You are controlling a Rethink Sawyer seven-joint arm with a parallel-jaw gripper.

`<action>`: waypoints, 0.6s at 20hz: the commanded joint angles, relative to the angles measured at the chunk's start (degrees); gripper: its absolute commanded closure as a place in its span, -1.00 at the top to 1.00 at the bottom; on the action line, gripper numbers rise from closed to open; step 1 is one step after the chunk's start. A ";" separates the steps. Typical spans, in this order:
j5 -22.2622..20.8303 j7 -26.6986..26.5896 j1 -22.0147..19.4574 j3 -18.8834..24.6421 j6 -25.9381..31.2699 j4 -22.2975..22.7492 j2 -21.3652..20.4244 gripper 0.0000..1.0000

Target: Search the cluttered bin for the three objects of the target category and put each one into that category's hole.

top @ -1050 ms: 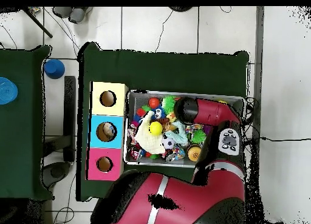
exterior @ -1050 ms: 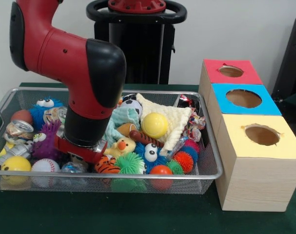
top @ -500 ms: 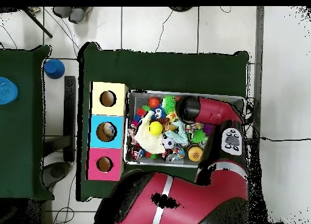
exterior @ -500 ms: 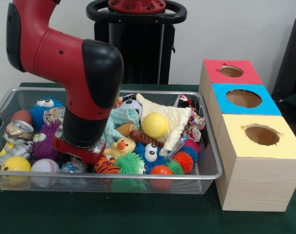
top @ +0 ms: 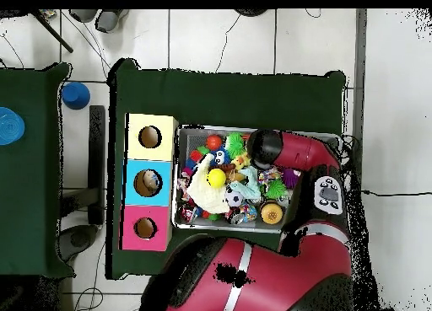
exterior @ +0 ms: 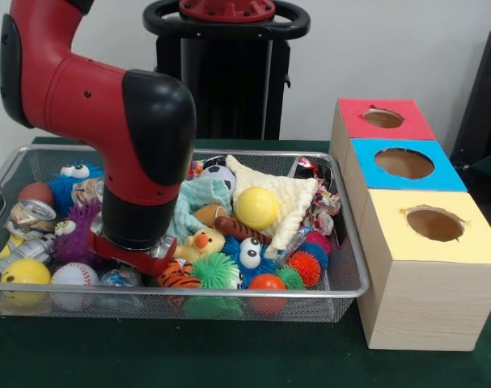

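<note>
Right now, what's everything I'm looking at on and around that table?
Wire bin: one, silver mesh, on the green table.
Yellow balls: two, one on the cream cloth in the bin, one at the bin's front left.
Rubber duck: one, yellow, mid bin.
Orange ball: one, at the bin's front wall.
Baseball: one, white, front left of the bin.
Soccer ball: one, black and white, toward the back.
Boxes: three in a row beside the bin, topped red, blue and yellow, each with a hole.
Robot arm: one, red and black, reaching down into the bin; end effector partly hidden among the toys.

White tiled floor (top: 219,46), green tables (top: 228,93)
</note>
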 commanded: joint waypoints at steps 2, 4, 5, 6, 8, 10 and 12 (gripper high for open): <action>0.97 4.34 -1.68 11.36 -11.67 -4.24 14.94 -1.00; 0.76 4.30 -1.70 11.47 -11.84 -4.28 14.93 -1.00; 0.61 4.29 -1.69 11.49 -12.03 -4.27 14.92 -1.00; 0.31 3.80 -1.82 11.75 -12.36 -4.18 14.84 -1.00; -0.03 3.09 -1.94 12.06 -12.13 -4.11 14.75 -1.00; -0.20 3.99 -1.31 11.24 -12.11 -3.92 14.53 -1.00; -0.19 5.03 -0.59 10.35 -11.68 -3.43 14.08 -1.00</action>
